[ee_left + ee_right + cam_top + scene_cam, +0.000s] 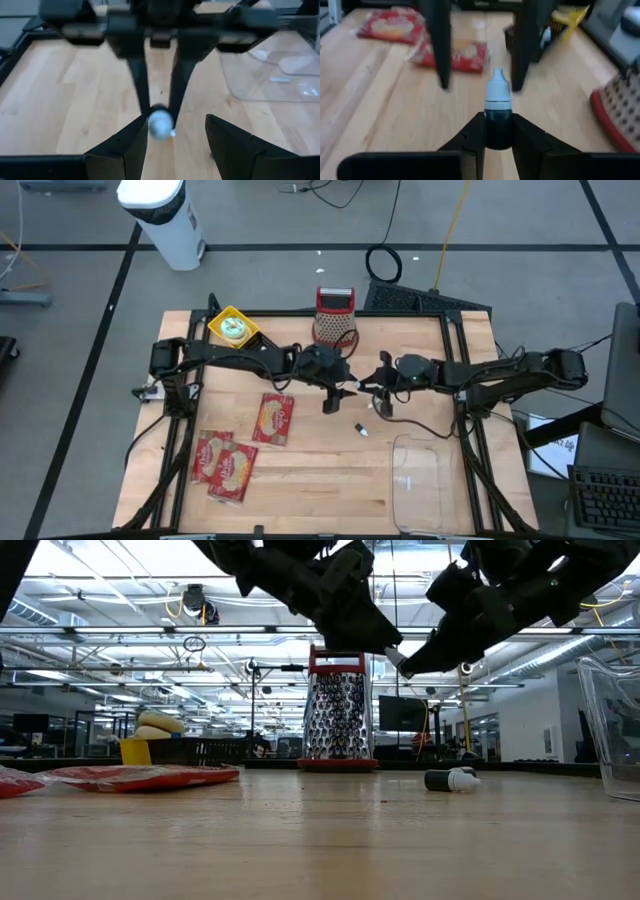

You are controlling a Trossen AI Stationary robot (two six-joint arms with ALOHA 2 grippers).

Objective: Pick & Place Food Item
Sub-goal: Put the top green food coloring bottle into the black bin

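Two end effectors are raised nose to nose above the middle of the counter (300, 480). The right end effector (498, 131) is clamped on a small dark bottle (497, 107), its white cap presented toward the left end effector (172, 135), whose fingers stand parted on either side of that cap, not closed on it. This arrangement is judged a handover in mid-air. A second small bottle (360, 429) is left lying on the counter, near a clear tray (418, 480). Three red food packets (274, 419) lie flat on the left half. A grater (335, 318) is stood at the far edge. No writing is legible.
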